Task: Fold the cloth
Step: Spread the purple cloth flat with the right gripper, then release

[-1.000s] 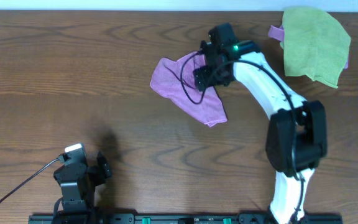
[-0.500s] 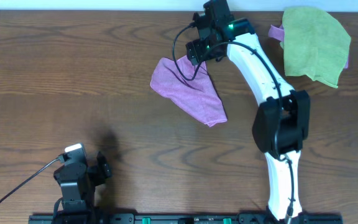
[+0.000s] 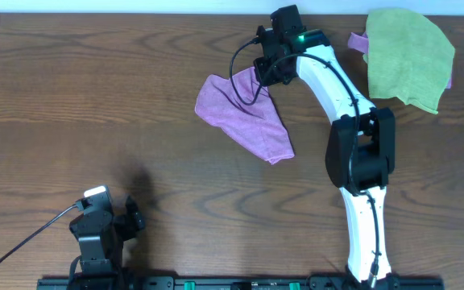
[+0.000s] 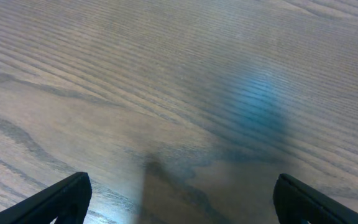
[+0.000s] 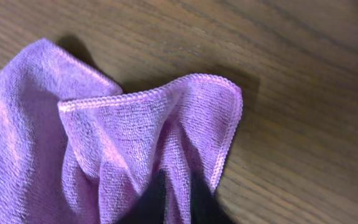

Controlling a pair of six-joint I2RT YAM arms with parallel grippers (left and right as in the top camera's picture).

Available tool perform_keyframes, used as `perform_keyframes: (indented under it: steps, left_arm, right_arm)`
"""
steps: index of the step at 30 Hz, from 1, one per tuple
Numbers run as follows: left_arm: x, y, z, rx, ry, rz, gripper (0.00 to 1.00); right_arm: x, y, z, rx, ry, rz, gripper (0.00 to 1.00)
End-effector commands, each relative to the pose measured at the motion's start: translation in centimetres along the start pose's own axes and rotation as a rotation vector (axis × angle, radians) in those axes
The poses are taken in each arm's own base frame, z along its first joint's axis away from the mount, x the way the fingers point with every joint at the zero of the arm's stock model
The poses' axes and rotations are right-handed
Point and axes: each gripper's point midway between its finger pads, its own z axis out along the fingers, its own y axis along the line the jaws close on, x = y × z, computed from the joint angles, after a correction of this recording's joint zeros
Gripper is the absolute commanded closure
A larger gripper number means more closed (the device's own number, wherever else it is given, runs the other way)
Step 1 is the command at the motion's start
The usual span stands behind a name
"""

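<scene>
The purple cloth (image 3: 240,117) lies rumpled on the wooden table, right of centre toward the far side. My right gripper (image 3: 266,72) is at its far right corner. In the right wrist view the hemmed corner of the cloth (image 5: 142,137) bunches up in folds, and my right gripper (image 5: 178,198) is shut on a ridge of the fabric pinched between its dark fingertips. My left gripper (image 3: 131,219) rests near the front left edge, far from the cloth. In the left wrist view the left gripper (image 4: 182,200) stands open over bare wood, with nothing between its fingers (image 4: 67,196).
A larger lime-green cloth (image 3: 405,56) lies at the far right corner, with a bit of purple fabric (image 3: 358,40) sticking out from under its left side. The right arm's white links (image 3: 353,121) stretch from the front edge up to the cloth.
My right gripper moved from above the cloth's middle to its far right corner, came down, and shut on the fabric there. The left arm has not moved.
</scene>
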Motion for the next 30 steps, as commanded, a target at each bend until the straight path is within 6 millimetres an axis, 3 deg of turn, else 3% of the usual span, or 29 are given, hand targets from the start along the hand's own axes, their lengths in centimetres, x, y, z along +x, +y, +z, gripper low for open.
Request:
perform_keyframes:
  steps: [1, 6, 11, 22, 30]
  left_arm:
    - [0.3, 0.1, 0.1, -0.003, 0.004, -0.008, 0.05]
    - [0.3, 0.1, 0.1, -0.003, 0.004, -0.008, 0.05]
    - [0.3, 0.1, 0.1, -0.003, 0.004, -0.008, 0.05]
    - [0.3, 0.1, 0.1, -0.003, 0.004, -0.008, 0.05]
    - [0.3, 0.1, 0.1, -0.003, 0.005, -0.008, 0.05]
  right_arm:
    - [-0.8, 2.0, -0.4, -0.032, -0.022, -0.028, 0.98]
    - [-1.8, 3.3, 0.1, -0.04, -0.062, -0.053, 0.99]
    - [-2.2, 3.4, 0.9, -0.041, -0.082, -0.049, 0.99]
    - [-1.2, 0.1, 2.7, 0.014, -0.05, -0.001, 0.99]
    - [-0.6, -0.7, 3.7, 0.019, -0.031, 0.012, 0.99]
